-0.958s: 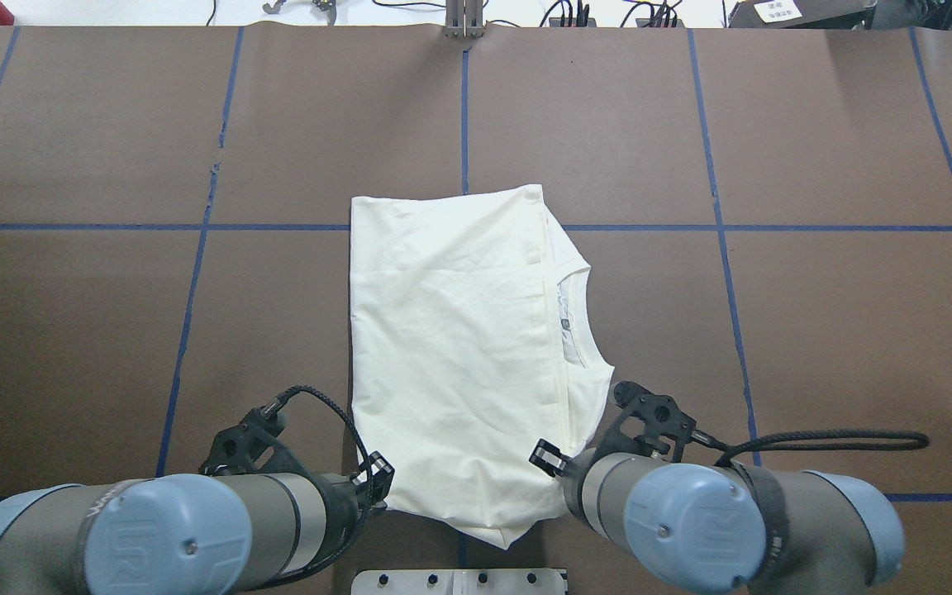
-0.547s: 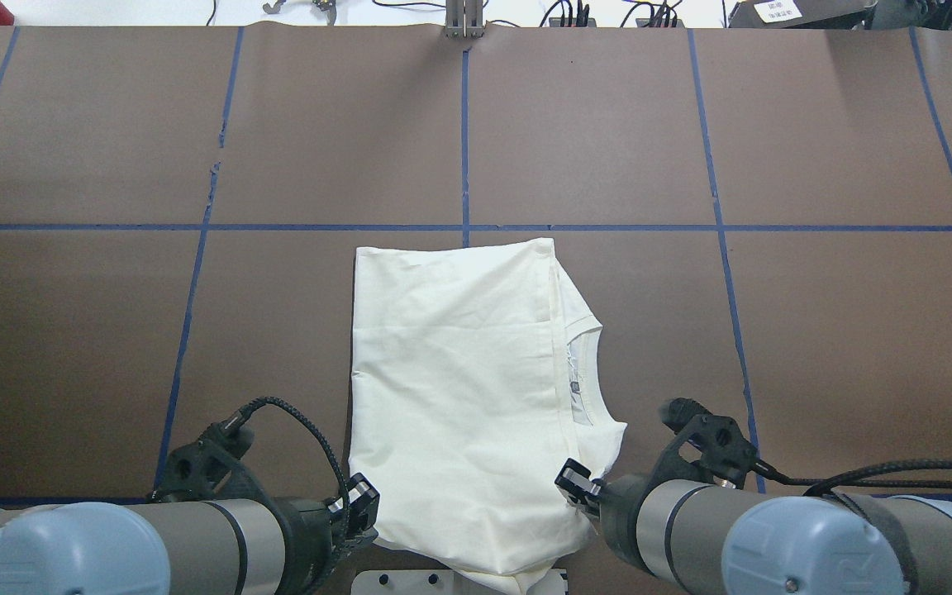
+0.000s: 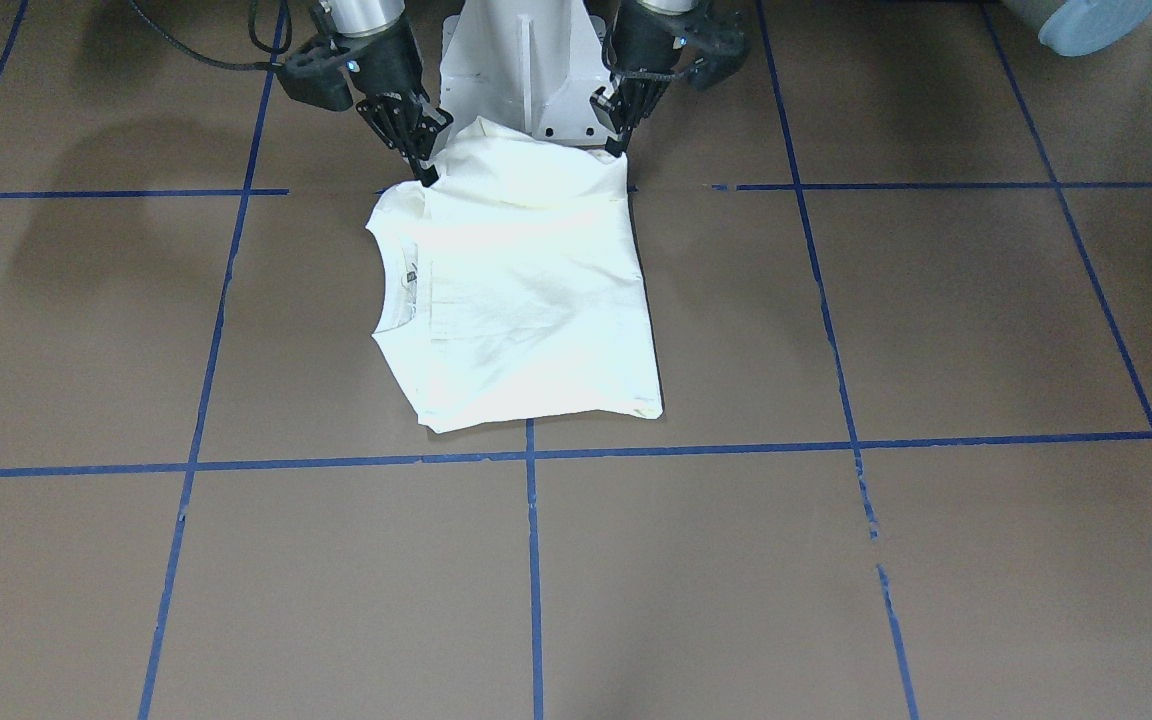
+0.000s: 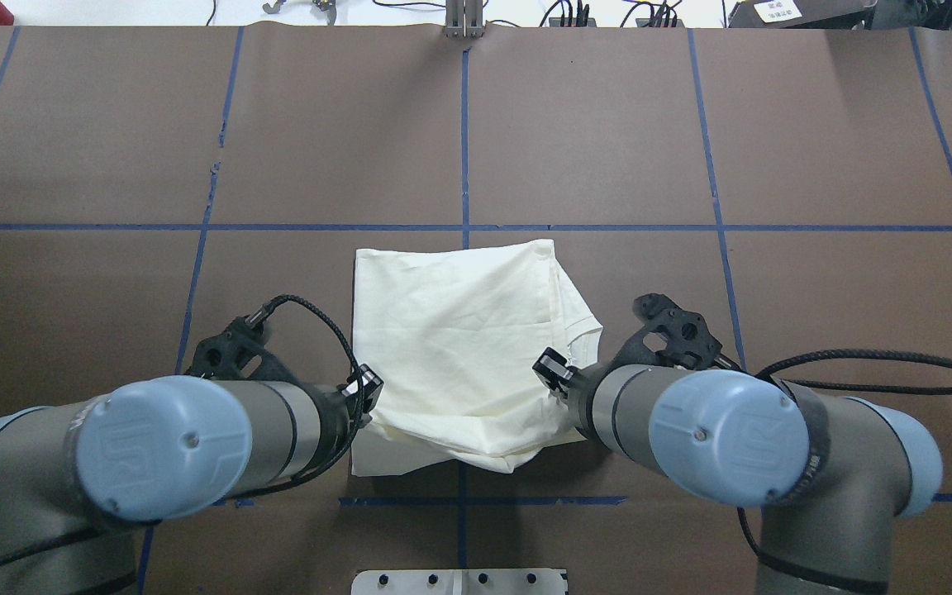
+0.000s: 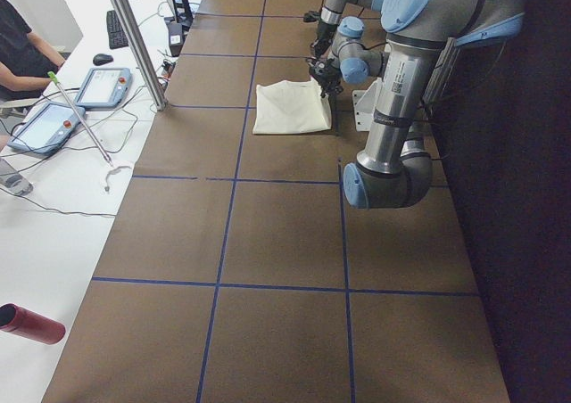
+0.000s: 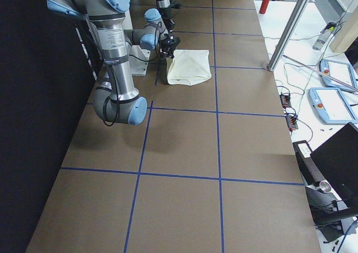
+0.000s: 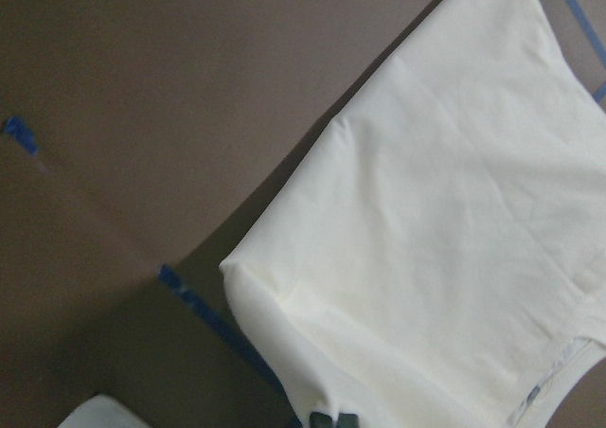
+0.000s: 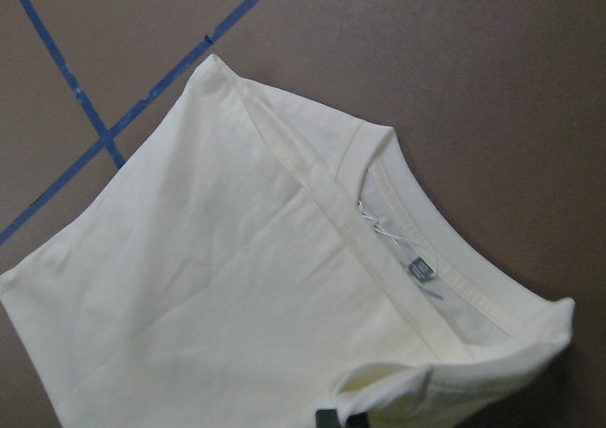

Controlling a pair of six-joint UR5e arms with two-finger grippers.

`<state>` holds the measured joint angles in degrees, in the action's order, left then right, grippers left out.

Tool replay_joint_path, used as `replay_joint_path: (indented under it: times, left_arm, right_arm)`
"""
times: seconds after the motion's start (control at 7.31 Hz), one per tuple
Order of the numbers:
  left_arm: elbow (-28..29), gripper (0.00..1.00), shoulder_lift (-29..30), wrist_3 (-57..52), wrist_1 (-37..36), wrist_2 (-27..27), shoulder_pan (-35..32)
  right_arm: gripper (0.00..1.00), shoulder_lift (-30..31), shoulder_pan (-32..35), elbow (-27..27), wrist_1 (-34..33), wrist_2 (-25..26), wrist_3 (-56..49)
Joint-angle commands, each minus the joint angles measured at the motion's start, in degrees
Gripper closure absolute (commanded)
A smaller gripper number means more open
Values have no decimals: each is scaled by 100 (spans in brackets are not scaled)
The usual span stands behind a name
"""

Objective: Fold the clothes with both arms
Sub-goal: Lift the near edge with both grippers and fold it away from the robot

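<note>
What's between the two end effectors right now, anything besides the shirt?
Only the T-shirt: its near edge hangs lifted between the left end effector and right end effector, sagging in the middle. The front-facing view shows it; the overhead view agrees.

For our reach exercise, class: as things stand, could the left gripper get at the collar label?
Probably not: the left gripper is shut on the shirt at one near corner, and the collar label lies on the opposite side, by the right gripper.
</note>
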<state>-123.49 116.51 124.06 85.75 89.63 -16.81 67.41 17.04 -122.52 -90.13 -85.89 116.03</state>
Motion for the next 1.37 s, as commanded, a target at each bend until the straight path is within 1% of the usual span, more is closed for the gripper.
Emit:
replay_joint_path:
  times: [0.0,0.14,0.27,0.41,0.55,0.68,0.82,1.09,1.23]
  left_arm:
    - [726,100,318,-452,195,-7,-532]
    - [1165,100,528,-453,466,-7,-691]
    - [1604,100,609,-566,860,-7,-814]
    - [1983,100,627,-610,1221,-15,-955]
    - [2274,100,662,-802,1477,-15,-1061]
    - [2416,100,688,-909,1540,-15,-1123]
    - [2522,100,715,-910,1628,-15,-1158]
    - [2715,100,802,-927,1918,-7,-1324]
    - [2751,100,803,-927,2006,-7,-1360]
  right_arm:
    - [100,-411,465,848,39,-130,-535]
    - [100,-639,685,1235,39,-417,-642]
    - [100,-746,800,1474,48,-481,-930]
    - [100,-799,862,1737,161,-482,-1002]
    - [100,-930,1002,2175,693,-647,-994]
    - [100,-1010,1168,2597,1116,-884,-1020]
    - [100,-1037,1196,2706,1233,-912,-1151]
    - [100,-1072,1310,2847,1234,-965,-1275]
    - [100,-1064,1389,2847,1243,-1139,-1354]
